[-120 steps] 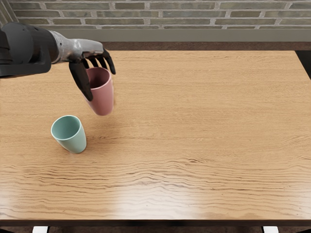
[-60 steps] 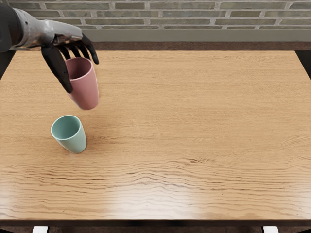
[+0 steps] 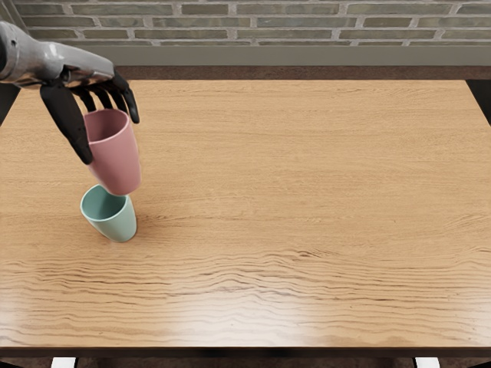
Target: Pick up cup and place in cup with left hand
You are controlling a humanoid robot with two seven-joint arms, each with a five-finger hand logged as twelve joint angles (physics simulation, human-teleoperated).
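My left hand (image 3: 101, 130) comes in at the upper left, shut on the pink cup (image 3: 116, 159) near its rim, with the thumb on the near left side and the fingers behind. The pink cup is held in the air, slightly tilted, its base overlapping the back right of the teal cup's rim in the picture. Below it the teal cup (image 3: 115, 224) stands on the table, its mouth partly visible. Whether the pink cup's base is over or behind the teal opening cannot be told exactly.
The wooden table (image 3: 307, 199) reaches across the picture, with its front edge at the bottom. A brick wall (image 3: 268, 23) rises behind it.
My left hand has carried the pink cup leftward, and lately also down the picture, so that it now covers part of the teal cup's rim. The teal cup has not moved.
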